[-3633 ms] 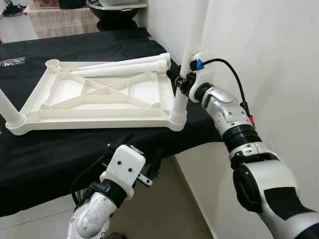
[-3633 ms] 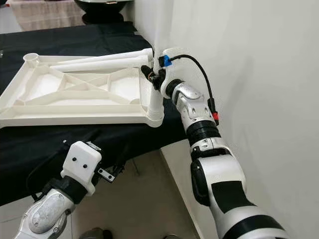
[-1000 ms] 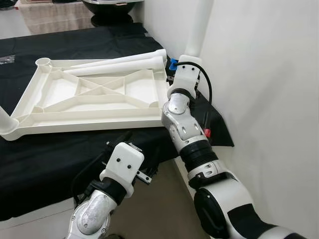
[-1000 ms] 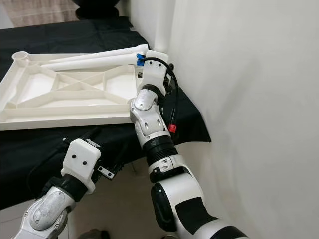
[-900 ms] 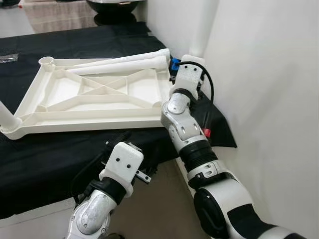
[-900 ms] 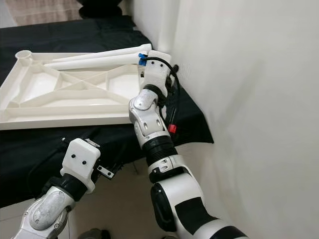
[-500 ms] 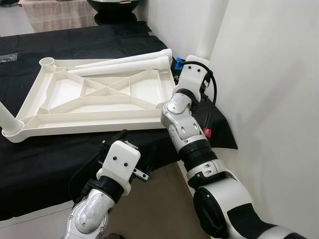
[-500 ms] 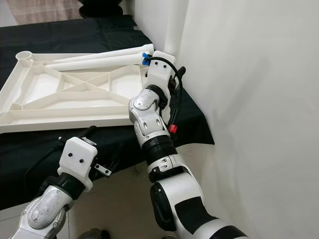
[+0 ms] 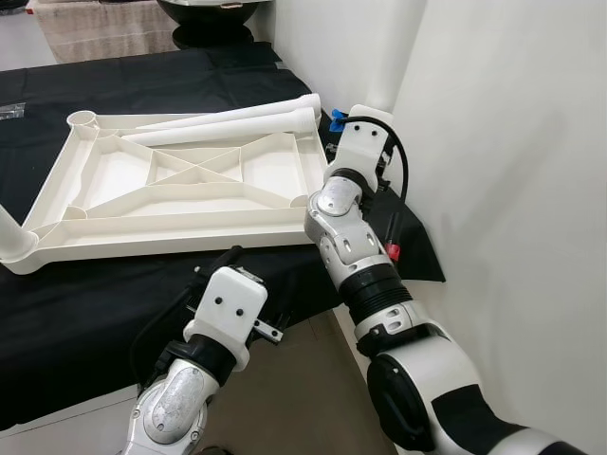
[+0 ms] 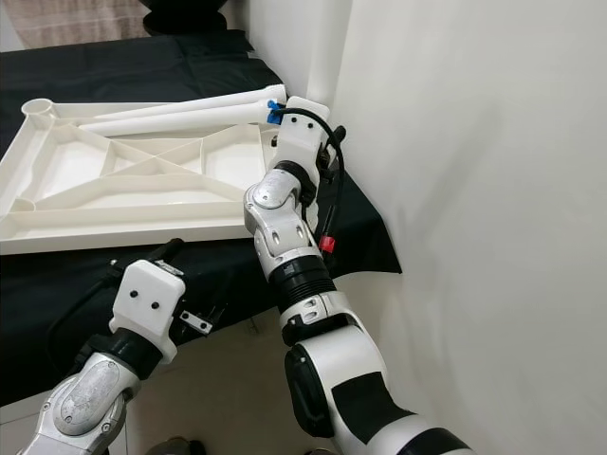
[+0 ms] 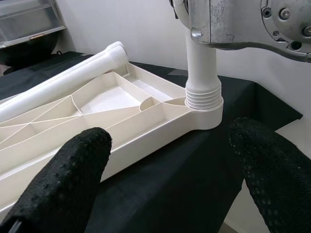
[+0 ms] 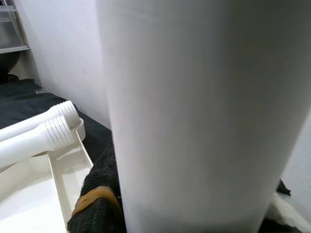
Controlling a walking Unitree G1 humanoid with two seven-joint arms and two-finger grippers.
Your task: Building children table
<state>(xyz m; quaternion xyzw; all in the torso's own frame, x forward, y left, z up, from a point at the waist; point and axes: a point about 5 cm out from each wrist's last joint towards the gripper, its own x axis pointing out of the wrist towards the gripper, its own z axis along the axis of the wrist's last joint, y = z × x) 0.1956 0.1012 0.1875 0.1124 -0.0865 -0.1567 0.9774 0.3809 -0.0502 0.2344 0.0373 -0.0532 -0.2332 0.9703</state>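
Note:
A white children's tabletop (image 9: 171,232) lies upside down on a table under black cloth (image 9: 85,303). One white leg (image 11: 201,73) stands screwed into its near right corner socket. My right gripper (image 12: 189,213) is shut on that leg, which looms right before the wrist camera, with black pads (image 12: 97,211) against it. Another leg (image 9: 11,237) stands in the near left corner. Two loose legs (image 9: 228,123) lie along the far rim. My left gripper (image 11: 165,184) hangs open just below the table's front edge, facing the near right corner, nothing between its fingers.
A white wall (image 9: 512,190) runs close along the right side of the table, right behind my right arm. The far left corner socket (image 9: 81,119) has no leg in it. A dark round object (image 9: 209,14) stands at the back. Bare floor (image 9: 303,398) lies below the front edge.
My right arm has swung from the right side of the corner leg round to its front, still on the leg. The left gripper has moved slightly toward the table edge.

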